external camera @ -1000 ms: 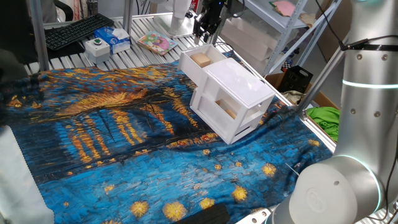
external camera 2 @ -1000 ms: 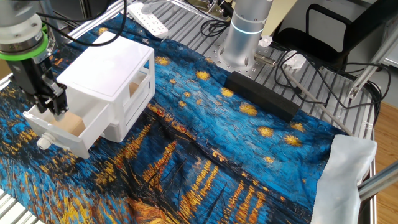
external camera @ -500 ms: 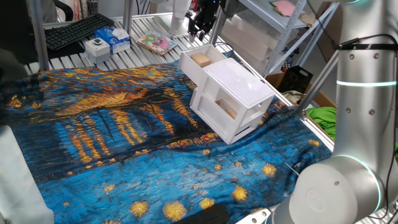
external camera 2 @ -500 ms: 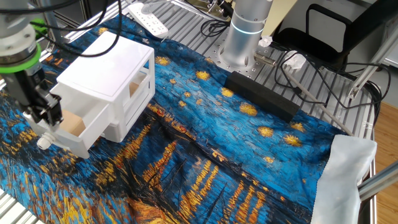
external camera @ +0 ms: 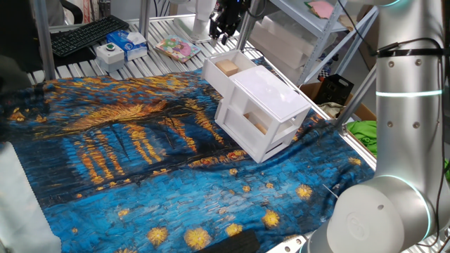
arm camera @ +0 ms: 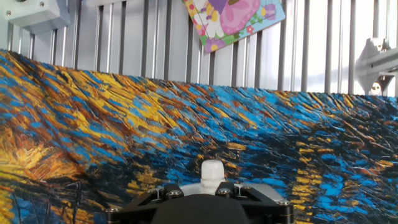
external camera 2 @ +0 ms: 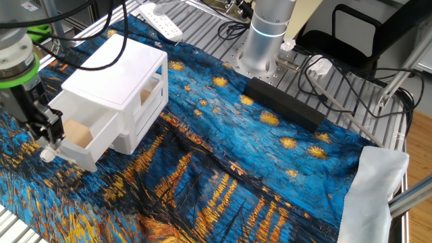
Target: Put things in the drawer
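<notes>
- White knob sits just ahead of the pincer in the hand view; whether the fingers are apart or together I cannot tell.
- Tan block already lies inside the open drawer.
- Likely step: shutting the drawer. Push squarely on the front, straight along its travel, slowly, so the cabinet does not slide on the cloth covering the desk.

A starry blue-and-orange cloth covers the table; a keyboard lies behind.
</notes>
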